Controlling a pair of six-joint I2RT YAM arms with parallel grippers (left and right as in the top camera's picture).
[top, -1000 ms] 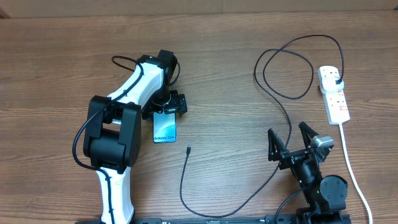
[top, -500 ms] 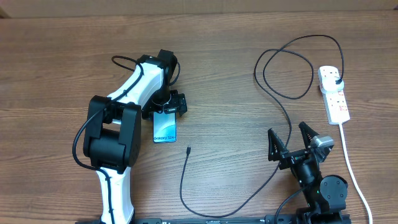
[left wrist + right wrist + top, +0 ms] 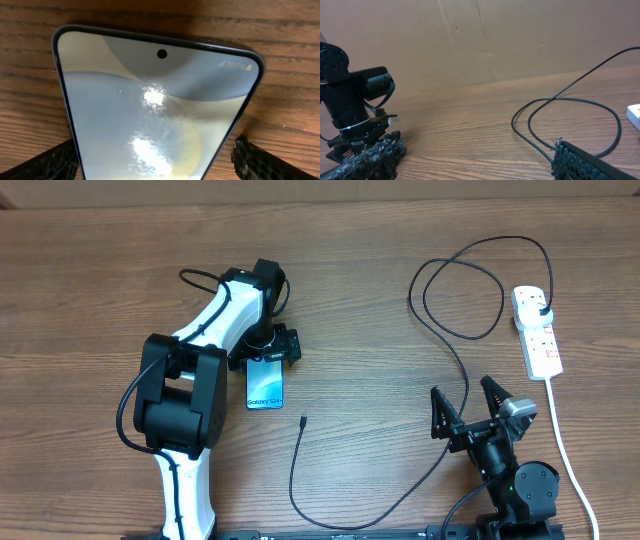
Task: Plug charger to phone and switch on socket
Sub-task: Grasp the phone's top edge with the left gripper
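The phone (image 3: 265, 387) lies flat on the table, screen up, with "Galaxy S24" at its near end. It fills the left wrist view (image 3: 155, 95). My left gripper (image 3: 268, 352) is open and straddles the phone's far end (image 3: 157, 150); the right finger stands clear of the edge. The black charger cable (image 3: 440, 370) loops across the table. Its connector tip (image 3: 302, 418) lies free just below and right of the phone, and its plug (image 3: 541, 304) sits in the white socket strip (image 3: 540, 345). My right gripper (image 3: 468, 402) is open and empty; the cable (image 3: 560, 100) runs past its right finger.
The strip's thick white cord (image 3: 565, 450) runs down the right side toward the near edge. A corner of the strip shows in the right wrist view (image 3: 634, 114). The left arm (image 3: 185, 395) covers the table left of the phone. A cardboard wall (image 3: 520, 35) backs the table.
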